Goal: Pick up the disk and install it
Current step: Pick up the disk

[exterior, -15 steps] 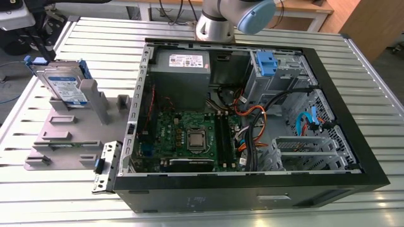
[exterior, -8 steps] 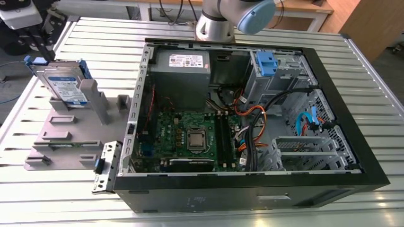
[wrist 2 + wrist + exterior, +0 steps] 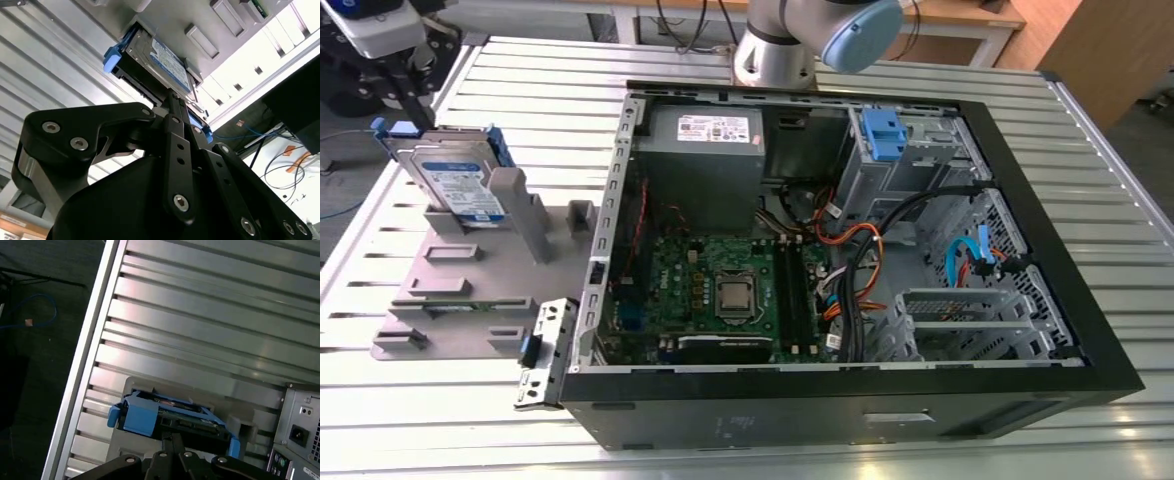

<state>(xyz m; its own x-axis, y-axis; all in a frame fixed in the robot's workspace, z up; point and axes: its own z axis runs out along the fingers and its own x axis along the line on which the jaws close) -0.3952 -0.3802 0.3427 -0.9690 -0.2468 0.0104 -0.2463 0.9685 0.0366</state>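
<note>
Black links of the pincer run together to a narrow tip in both wrist views. Its two fingers are drawn all but shut, and that tip sits at the upper end of the disk. I cannot tell whether it nips a thin part of the blue carrier rails or only touches them. The disk stands on edge in a slot of the grey holder, label facing out, with a grey post of the holder just beside it. By my reading the pick-up is the step in hand, at the point of taking hold, with the disk not yet raised and nothing installed. Freeing it would call for a sure grip on the rails and a straight pull along the slot, since any tilt could jam it against the post. The holder lies near the table edge at the exterior view's left, so there is little spare surface on that side, while the space above the disk is open. Just beside the holder on the exterior view's right rises the wall of the open computer case. Inside it, a drive cage sits toward the far corner, and cables crowd the way beneath it.
</note>
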